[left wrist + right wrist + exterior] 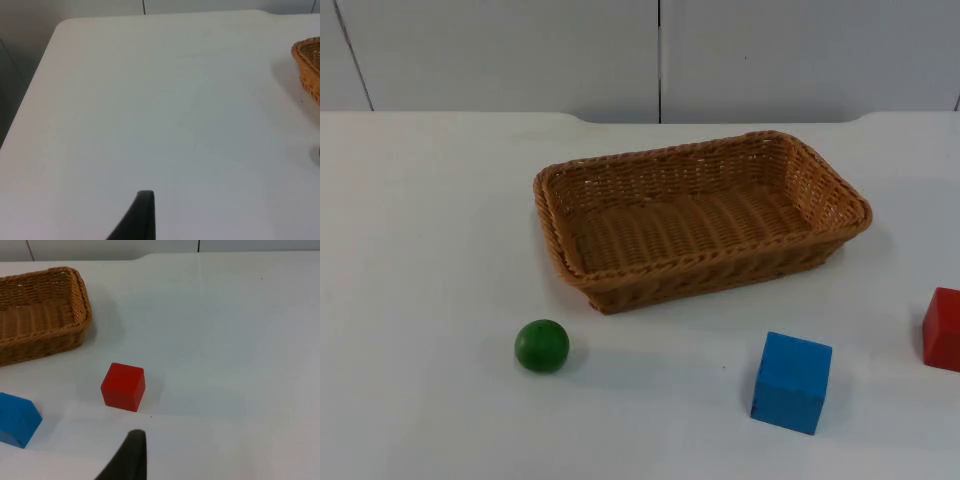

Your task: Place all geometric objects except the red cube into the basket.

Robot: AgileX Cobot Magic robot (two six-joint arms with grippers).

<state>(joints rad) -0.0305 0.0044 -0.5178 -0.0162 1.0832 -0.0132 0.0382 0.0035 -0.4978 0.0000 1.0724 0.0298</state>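
Left gripper (142, 220): one black fingertip above bare white table (150, 100), holding nothing in sight; whether its fingers are apart or closed cannot be told. Right gripper (131, 460): likewise one black fingertip above the table, just short of the red cube (123, 386), nothing seen in its hold, and its opening cannot be told either. Basket (700, 215) — a shallow rectangular wicker tray, standing flat near the middle of the table and turned slightly askew, with nothing inside it. Green ball (541, 346) — on the table in front of the basket's left corner, near it but apart. Blue cube (791, 382) — in front of the basket's right half, apart from it and well apart from the ball, one face turned toward the camera, slightly askew. The red cube sits to the right of the blue one, cut by the edge of the top view; in the right wrist view the two are seen near each other without touching, both standing clear of the basket's end wall. The left wrist view catches one corner of the basket's rim beyond open table. Behind the table runs the grey wall (520, 50), with a vertical seam above the basket.
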